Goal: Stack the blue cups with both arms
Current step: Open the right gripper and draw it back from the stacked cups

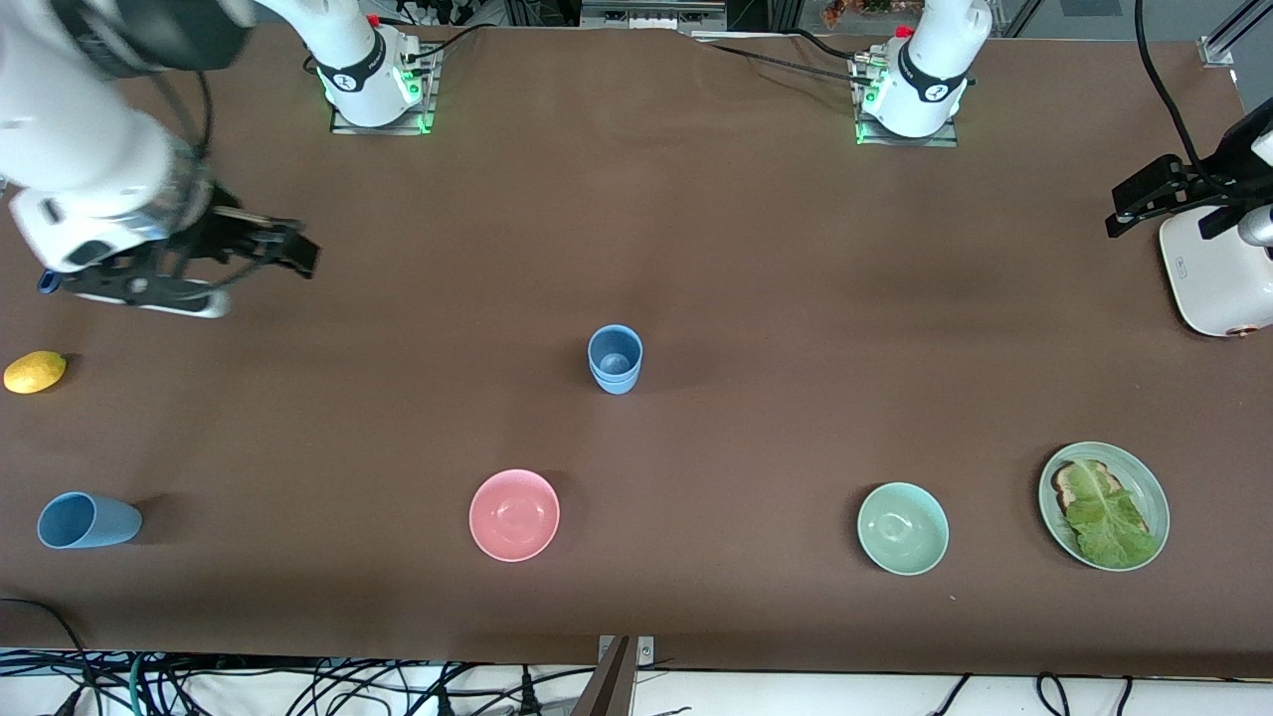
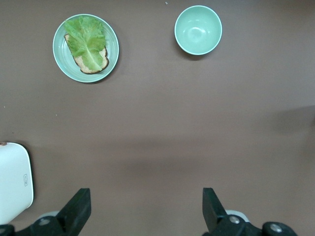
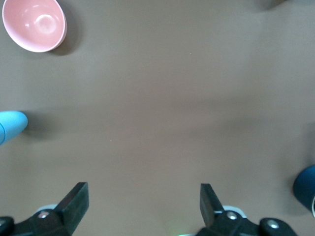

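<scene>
At table centre you've got the stacked blue cups (image 1: 615, 359), 2 nested upright, it looks like. Another blue cup (image 1: 88, 520) lies tipped, nearer the camera than the stack, toward the right arm's end. Your right gripper (image 1: 261, 247) hangs wide, empty; left gripper (image 2: 145, 212) likewise wide, empty.

Three blue cups (image 1: 615, 358), two bowls (image 1: 514, 514).
</scene>
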